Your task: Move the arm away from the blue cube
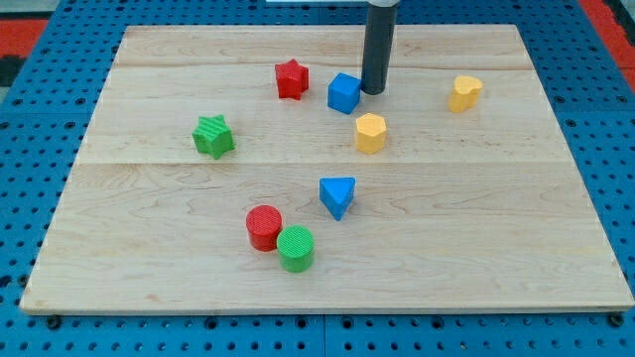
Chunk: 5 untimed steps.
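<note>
wooden board (496, 248) on blue pegboard (40, 89) | my tip (373, 92) — touching blue cube (343, 93)

rod: straight dk grey cyl, matte | my tip (372, 92): blunt, flat end | no markings vis.

Robotics lab bench setup.
A pale wooden board (327, 268) is laid on a blue perforated mounting plate (30, 109); small 3D-printed coloured blocks are scattered on it, and a dark rod is seen overhead.
</note>
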### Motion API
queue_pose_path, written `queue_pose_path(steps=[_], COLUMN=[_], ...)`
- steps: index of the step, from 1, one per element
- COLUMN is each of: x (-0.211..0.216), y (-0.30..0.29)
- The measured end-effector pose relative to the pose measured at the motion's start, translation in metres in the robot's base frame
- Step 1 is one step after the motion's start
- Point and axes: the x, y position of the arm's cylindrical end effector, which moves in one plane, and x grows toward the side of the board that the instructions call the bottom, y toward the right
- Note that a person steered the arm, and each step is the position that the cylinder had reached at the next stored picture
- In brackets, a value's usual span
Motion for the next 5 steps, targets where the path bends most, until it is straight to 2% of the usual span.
queue_pose_path(steps=[3, 4, 5], x=[0.0, -0.006, -0.019], y=[-0.015, -0.001, 0.05])
